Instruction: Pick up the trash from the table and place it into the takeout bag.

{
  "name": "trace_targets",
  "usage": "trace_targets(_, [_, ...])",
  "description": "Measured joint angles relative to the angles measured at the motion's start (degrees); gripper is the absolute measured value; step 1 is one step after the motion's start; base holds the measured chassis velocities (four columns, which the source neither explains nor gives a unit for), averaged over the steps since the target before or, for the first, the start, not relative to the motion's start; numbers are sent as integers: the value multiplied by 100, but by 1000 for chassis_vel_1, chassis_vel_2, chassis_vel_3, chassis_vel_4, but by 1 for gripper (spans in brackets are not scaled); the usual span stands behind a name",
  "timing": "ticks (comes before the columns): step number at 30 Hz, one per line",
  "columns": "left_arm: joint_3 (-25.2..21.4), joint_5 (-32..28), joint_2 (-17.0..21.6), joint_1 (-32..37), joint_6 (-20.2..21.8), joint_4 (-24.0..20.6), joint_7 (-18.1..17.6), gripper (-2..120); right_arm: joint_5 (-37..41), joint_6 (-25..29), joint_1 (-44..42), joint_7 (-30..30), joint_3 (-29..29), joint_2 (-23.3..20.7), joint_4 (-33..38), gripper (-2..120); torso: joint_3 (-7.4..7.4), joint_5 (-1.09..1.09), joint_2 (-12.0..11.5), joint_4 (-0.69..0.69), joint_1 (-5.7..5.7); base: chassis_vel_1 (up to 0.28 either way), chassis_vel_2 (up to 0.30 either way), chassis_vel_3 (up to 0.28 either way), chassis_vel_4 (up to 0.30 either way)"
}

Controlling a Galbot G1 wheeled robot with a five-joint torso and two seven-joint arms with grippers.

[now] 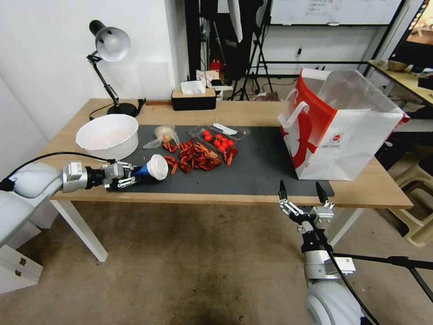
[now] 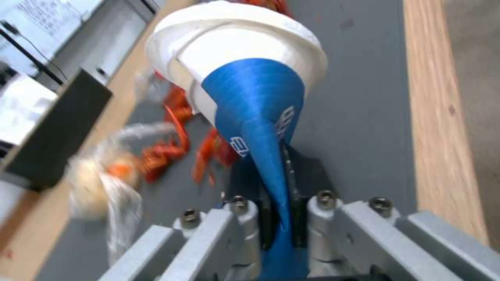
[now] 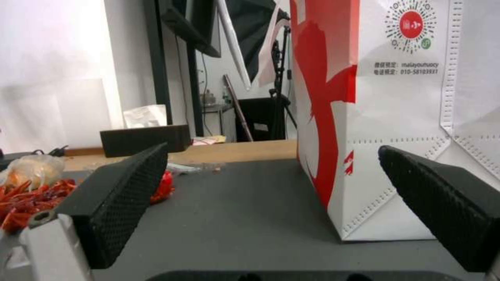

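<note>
Blue-and-white paper cup (image 1: 153, 168) sits crushed at the mat's (image 1: 252, 171) near-left corner, left gripper (image 1: 135, 175) fingers pinching its flattened blue end. Lift clear, keep the pinch firm, carry high over the crayfish shells (image 1: 196, 157) to the takeout bag (image 1: 343, 135). Right gripper (image 1: 302, 192) waits spread wide before the bag.

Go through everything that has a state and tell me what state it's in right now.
Left end effector: shut on the paper cup.
Paper cup: crushed, lying sideways at the mat's near left corner.
Right end effector: open, holding nothing, at the table's near edge.
Takeout bag: upright, mouth open.
Clear tray: open, holding red tomatoes.
Desk lamp: off.
</note>
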Motion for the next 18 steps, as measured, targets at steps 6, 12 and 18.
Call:
trace_targets(6, [62, -215, -3, -173, 12, -175, -89, 0, 1, -13, 16, 0, -12, 3, -2, 100, 0, 0, 0, 1, 0, 0, 0, 0, 0])
trace_targets(12, [356, -584, -83, -590, 90, -328, -244, 0, -2, -17, 7, 0, -12, 7, -1, 100, 0, 1, 0, 0, 0, 0, 0, 0, 0])
trace_targets(18, [998, -1097, -406, -1504, 152, -300, -521, 0, -10, -20, -17, -1, 7, -7, 24, 100, 0, 2, 1, 0, -1, 0, 0, 0, 0])
